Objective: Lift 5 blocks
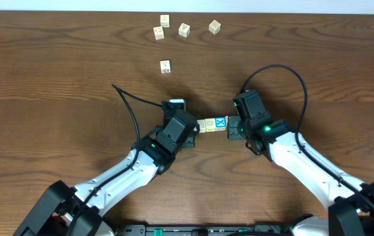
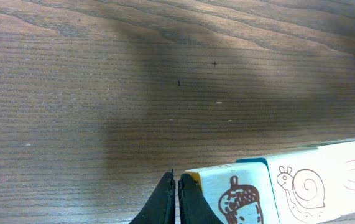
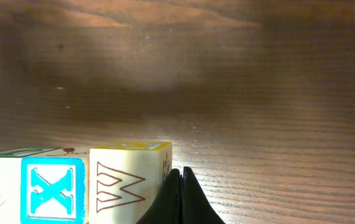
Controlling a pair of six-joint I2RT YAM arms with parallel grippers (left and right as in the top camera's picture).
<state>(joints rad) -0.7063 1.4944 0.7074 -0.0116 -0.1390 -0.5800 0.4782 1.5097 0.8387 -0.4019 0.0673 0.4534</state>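
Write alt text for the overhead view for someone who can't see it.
Two robot arms squeeze a short row of picture blocks between the left end effector and the right end effector, both shut. One block shows a blue X. Five loose cubes sit farther back on the dark wooden table.

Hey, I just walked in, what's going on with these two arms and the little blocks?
Both arms are squeezing a short row of blocks end to end between them. The left pincer is shut against the acorn block, the right pincer shut against the letter block beside the blue X block. Five loose cubes sit farther back.
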